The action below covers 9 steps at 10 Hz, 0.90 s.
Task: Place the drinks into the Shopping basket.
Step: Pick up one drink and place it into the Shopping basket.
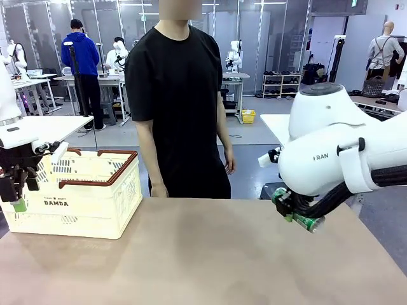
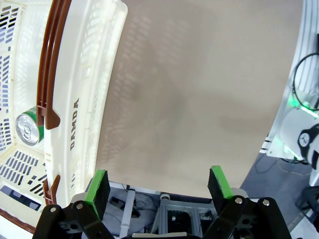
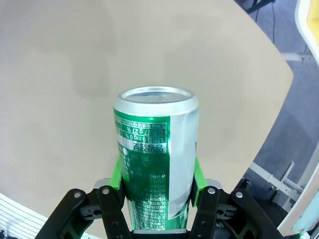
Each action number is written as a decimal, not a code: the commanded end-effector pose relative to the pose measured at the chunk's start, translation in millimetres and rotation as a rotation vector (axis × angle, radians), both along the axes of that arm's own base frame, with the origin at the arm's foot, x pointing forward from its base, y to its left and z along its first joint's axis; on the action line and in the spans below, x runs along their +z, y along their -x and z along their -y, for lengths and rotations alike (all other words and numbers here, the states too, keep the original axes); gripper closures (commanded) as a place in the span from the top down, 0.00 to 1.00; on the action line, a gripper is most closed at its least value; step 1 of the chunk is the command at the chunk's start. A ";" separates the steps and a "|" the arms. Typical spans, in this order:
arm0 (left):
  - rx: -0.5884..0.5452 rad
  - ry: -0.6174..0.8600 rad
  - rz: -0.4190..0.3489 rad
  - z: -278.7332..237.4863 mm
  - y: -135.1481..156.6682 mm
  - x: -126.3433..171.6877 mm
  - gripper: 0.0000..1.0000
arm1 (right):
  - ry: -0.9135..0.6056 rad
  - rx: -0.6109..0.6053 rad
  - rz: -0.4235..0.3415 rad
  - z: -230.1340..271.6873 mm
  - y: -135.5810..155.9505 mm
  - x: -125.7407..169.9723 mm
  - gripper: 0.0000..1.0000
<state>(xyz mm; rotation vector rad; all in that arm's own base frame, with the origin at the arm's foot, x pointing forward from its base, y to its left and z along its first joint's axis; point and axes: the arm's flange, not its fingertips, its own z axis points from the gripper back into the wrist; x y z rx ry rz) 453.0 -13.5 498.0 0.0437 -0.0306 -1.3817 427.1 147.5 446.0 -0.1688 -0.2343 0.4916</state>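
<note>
A green can (image 3: 157,149) is clamped between the green pads of my right gripper (image 3: 157,186). In the front view that gripper (image 1: 294,213) hangs above the right side of the table with the can (image 1: 310,222) tilted in it. A second green can (image 2: 30,128) stands inside the cream-white Shopping basket (image 2: 102,94), which sits at the table's left (image 1: 95,210). My left gripper (image 2: 158,191) is open and holds nothing, just outside the basket's DAMDA side near the table's edge, at the far left of the front view (image 1: 18,194). The slim blue can is out of view.
The brown table (image 1: 191,254) stretches bare between the basket and my right arm. A person in a black shirt (image 1: 178,101) stands at the far edge, arms down, hands off the table. The table's rounded right edge (image 3: 279,94) lies close to the held can.
</note>
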 end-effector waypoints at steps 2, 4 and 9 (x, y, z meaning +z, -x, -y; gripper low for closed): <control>0.019 -0.013 -0.005 0.8 1.2 3.8 1.00 | -0.060 -0.001 0.000 -46.8 -9.2 -2.9 0.07; 0.019 -0.013 -0.005 0.8 1.2 3.8 1.00 | -0.122 0.036 -0.022 -85.1 -20.0 -18.9 0.07; 0.019 -0.013 -0.005 0.8 1.2 3.8 1.00 | -0.229 0.086 -0.085 -151.6 -43.6 -79.5 0.07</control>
